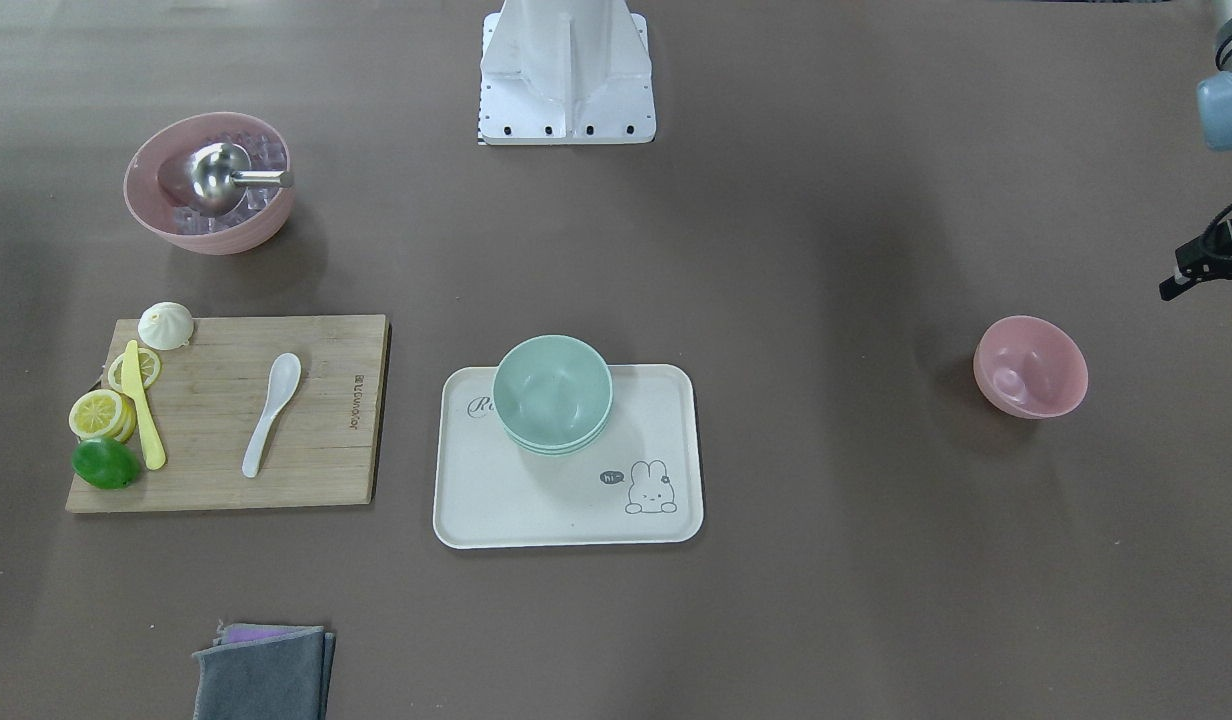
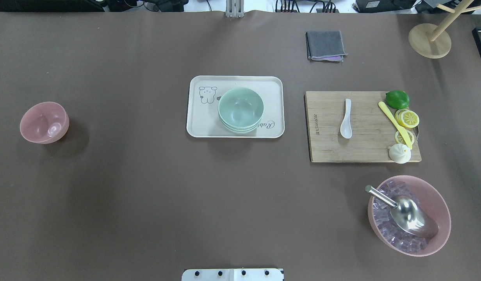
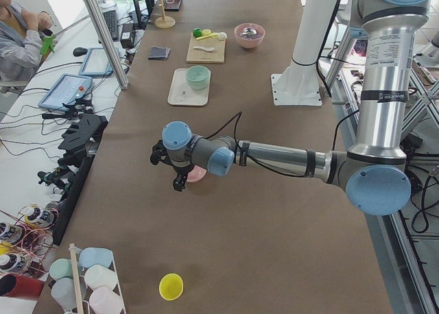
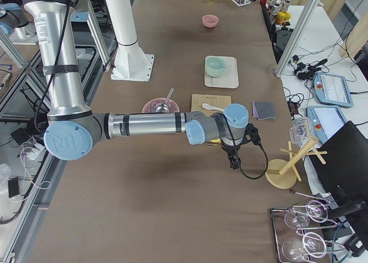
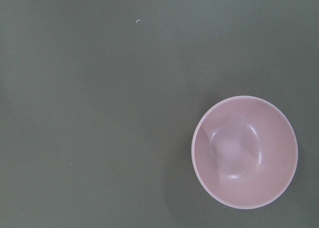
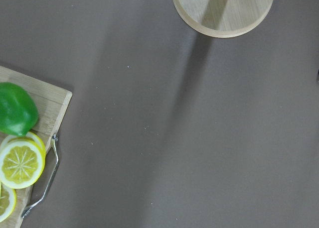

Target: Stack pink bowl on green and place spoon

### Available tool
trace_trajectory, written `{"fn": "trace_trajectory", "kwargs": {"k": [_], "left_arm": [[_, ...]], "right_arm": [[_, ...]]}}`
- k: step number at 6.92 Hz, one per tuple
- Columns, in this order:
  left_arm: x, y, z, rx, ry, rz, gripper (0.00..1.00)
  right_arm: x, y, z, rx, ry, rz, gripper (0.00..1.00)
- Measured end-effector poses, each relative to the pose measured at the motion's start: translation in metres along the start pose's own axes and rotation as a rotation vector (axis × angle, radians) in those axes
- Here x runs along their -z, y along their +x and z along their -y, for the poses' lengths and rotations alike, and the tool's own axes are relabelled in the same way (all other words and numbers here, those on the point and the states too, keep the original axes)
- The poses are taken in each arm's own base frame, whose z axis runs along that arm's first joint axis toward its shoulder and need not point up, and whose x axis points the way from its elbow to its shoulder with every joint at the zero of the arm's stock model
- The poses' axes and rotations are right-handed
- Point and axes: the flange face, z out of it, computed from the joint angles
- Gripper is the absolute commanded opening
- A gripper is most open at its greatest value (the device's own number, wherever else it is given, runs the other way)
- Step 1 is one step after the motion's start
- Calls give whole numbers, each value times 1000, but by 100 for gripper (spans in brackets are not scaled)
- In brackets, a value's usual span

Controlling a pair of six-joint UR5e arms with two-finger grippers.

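Observation:
A small pink bowl stands empty on the brown table, far to my left; it also shows in the overhead view and the left wrist view. Stacked green bowls sit on a cream tray at the table's middle. A white spoon lies on a wooden cutting board. My left gripper hovers beside the pink bowl, its two dark fingertips apart, empty. My right gripper hangs beyond the board's far side; it is open and empty.
A large pink bowl with ice cubes and a metal scoop stands near the board. On the board lie a lime, lemon slices, a yellow knife and a bun. A folded grey cloth and a wooden stand are at the table's far edge.

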Motion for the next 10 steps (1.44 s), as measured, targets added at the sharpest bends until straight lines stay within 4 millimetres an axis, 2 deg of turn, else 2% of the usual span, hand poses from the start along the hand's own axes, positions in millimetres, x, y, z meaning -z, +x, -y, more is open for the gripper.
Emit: {"fn": "trace_trajectory", "kwargs": {"k": [5, 6, 7, 9, 10], "left_arm": [[-3, 0, -2, 12, 13, -6, 97], [-6, 3, -1, 29, 11, -7, 89], [-14, 11, 2, 49, 5, -10, 88], [-62, 36, 16, 16, -42, 6, 85], [-85, 40, 26, 0, -60, 22, 83]], "right_arm": [[1, -5, -1, 16, 12, 10, 100], [0, -7, 0, 20, 11, 13, 100], [-2, -11, 1, 26, 9, 19, 100], [-11, -17, -3, 36, -3, 41, 100], [-17, -19, -7, 38, -11, 50, 100]]}}
